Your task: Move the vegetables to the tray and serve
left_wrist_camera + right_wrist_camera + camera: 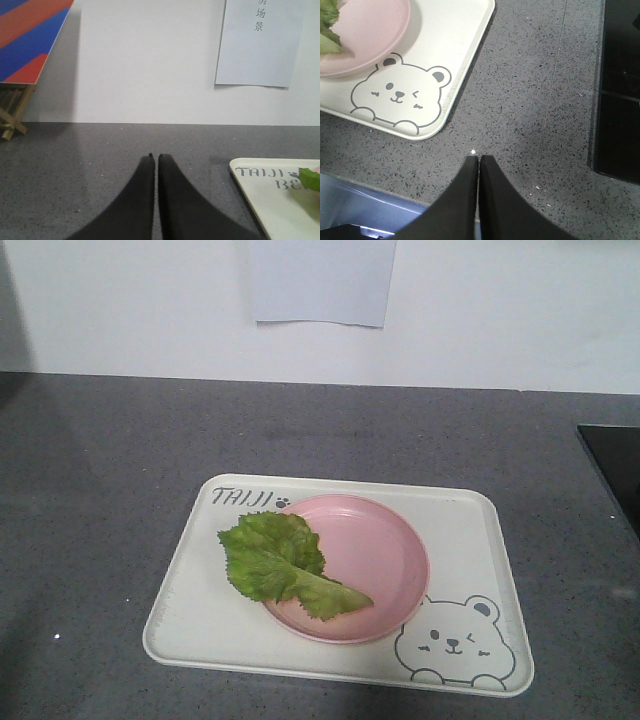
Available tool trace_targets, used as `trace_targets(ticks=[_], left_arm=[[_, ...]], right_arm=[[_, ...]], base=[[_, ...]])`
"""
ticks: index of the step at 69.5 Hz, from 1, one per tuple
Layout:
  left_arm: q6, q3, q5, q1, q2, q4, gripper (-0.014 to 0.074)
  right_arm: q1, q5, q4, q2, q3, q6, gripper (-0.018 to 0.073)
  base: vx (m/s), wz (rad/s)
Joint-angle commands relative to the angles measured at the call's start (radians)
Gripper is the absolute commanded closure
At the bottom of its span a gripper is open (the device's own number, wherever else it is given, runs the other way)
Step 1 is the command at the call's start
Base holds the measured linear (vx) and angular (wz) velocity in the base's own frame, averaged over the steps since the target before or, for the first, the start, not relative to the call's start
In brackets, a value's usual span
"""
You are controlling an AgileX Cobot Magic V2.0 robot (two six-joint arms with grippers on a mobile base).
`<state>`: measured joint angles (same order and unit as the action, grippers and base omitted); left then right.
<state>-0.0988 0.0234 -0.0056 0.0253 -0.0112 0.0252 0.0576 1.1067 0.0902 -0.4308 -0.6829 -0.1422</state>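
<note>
A green lettuce leaf lies half on a round pink plate, its frilly blade spilling over the plate's left rim, its pale stem pointing toward the plate's near edge. The plate sits on a cream tray with a bear drawing, on a grey worktop. The leaf looks light, limp and easily torn; the firmer stem seems the safest hold. The left pincer and right pincer are both pressed together, empty, off the tray.
</note>
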Motion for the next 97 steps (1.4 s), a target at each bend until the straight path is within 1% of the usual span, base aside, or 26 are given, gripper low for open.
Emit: trace_targets(ticks=[1,11,15,20,29,34,44,55,69,82,89,97], left_arm=[[-0.009,0.026,-0.073,-0.002,-0.015,-0.009,0.0604],[-0.009,0.026,-0.073,-0.002,-0.015,-0.009,0.0604],[-0.009,0.026,-0.073,-0.002,-0.015,-0.009,0.0604],[-0.009,0.026,-0.073,-0.002,-0.015,-0.009,0.0604],[-0.009,0.026,-0.073,-0.002,-0.015,-0.009,0.0604],[-0.009,0.026,-0.073,-0.002,-0.015,-0.009,0.0604],[-0.009,0.026,-0.073,-0.002,-0.015,-0.009,0.0604],[-0.009,0.026,-0.073,-0.002,-0.015,-0.009,0.0604],[-0.009,0.026,-0.073,-0.002,-0.015,-0.009,0.0604],[-0.009,0.026,-0.073,-0.002,-0.015,-0.009,0.0604],[-0.009,0.026,-0.073,-0.002,-0.015,-0.009,0.0604],[-0.009,0.026,-0.073,-0.002,-0.015,-0.009,0.0604]], right_arm=[[0.001,-0.052,0.002,-0.010,-0.023,-0.009,0.0568],[0.001,-0.052,0.001,-0.010,-0.023,-0.010,0.0568],[0.001,-0.062,-0.023,-0.010,-0.023,-0.018,0.0568],[0.001,-0.097,-0.037,-0.010,-0.023,-0.004,0.0568],[0.001,-0.253,-0.056,0.002,-0.023,0.063,0.0568],[0.001,-0.337,-0.090,0.023,-0.016,0.089,0.0568],[0.001,-0.564,-0.163,0.118,0.115,0.152,0.0568],[0.001,-0.735,-0.185,0.236,0.299,0.215,0.0568],[0.001,-0.899,-0.185,0.354,0.503,0.219,0.0567],[0.001,-1.094,-0.177,0.447,0.657,0.219,0.0567],[0.001,-1.178,-0.172,0.447,0.719,0.218,0.0567],[0.001,-1.166,-0.171,0.447,0.720,0.215,0.0567]], base=[[0.00,0.00],[0.00,0.00],[0.00,0.00],[0.00,0.00],[0.00,0.00],[0.00,0.00],[0.00,0.00],[0.00,0.00],[0.00,0.00],[0.00,0.00],[0.00,0.00],[0.00,0.00]])
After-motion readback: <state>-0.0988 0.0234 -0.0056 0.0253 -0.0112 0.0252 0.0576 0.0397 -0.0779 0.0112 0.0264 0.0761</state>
